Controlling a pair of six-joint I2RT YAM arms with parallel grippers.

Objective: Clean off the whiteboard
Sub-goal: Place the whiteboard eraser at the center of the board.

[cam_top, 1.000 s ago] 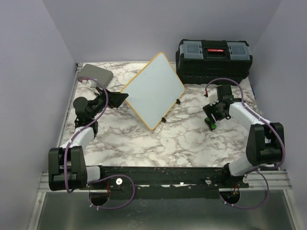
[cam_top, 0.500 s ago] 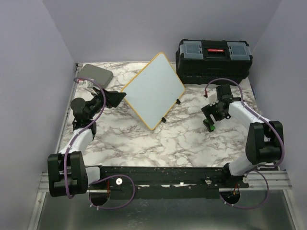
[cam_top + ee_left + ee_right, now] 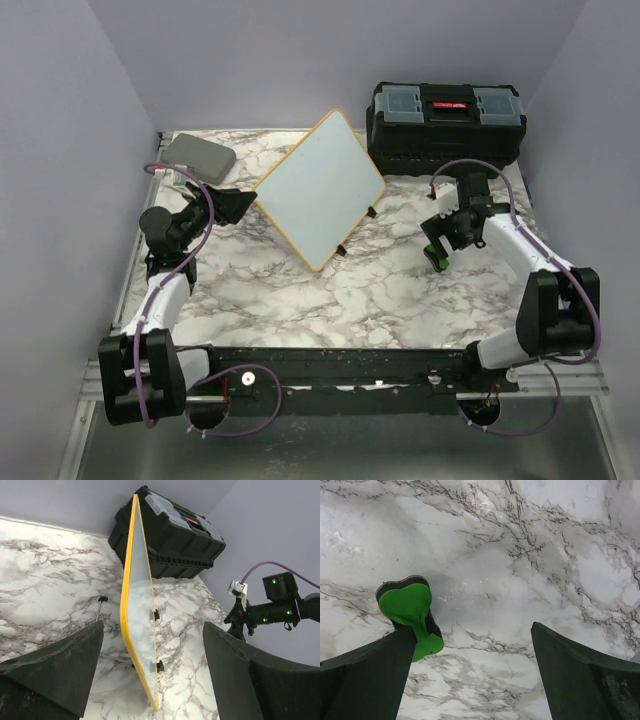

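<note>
Whiteboard (image 3: 320, 190) stands in the far middle of the worktop (image 3: 300, 290), turned so that it looks like a diamond from above, and its far corner comes near the black toolbox (image 3: 447, 120). In the left wrist view the board (image 3: 142, 610) shows almost edge-on, so its face is hard to read there, and it hides a part of the toolbox (image 3: 175, 540) behind it. Its lower end is just in sight at the bottom of that view. It is a flat rectangle with rounded corners, a thin yellowish frame and small black feet (image 3: 156, 614). The toolbox is of ribbed black plastic with grey lids and a red latch. A grey rounded case (image 3: 198, 153) lies at the far left corner; what is beside it is too small to tell. The left end effector (image 3: 238, 205) is open just beside the board's left corner, and I cannot tell whether they touch. The right end effector (image 3: 442, 240) is wide open and holds nothing. It hangs over a small black object with a glossy green top (image 3: 410, 612), partly covered by one finger (image 3: 370, 670). The worktop has a white marble pattern with grey veins, and plain pale lilac walls close it in.
</note>
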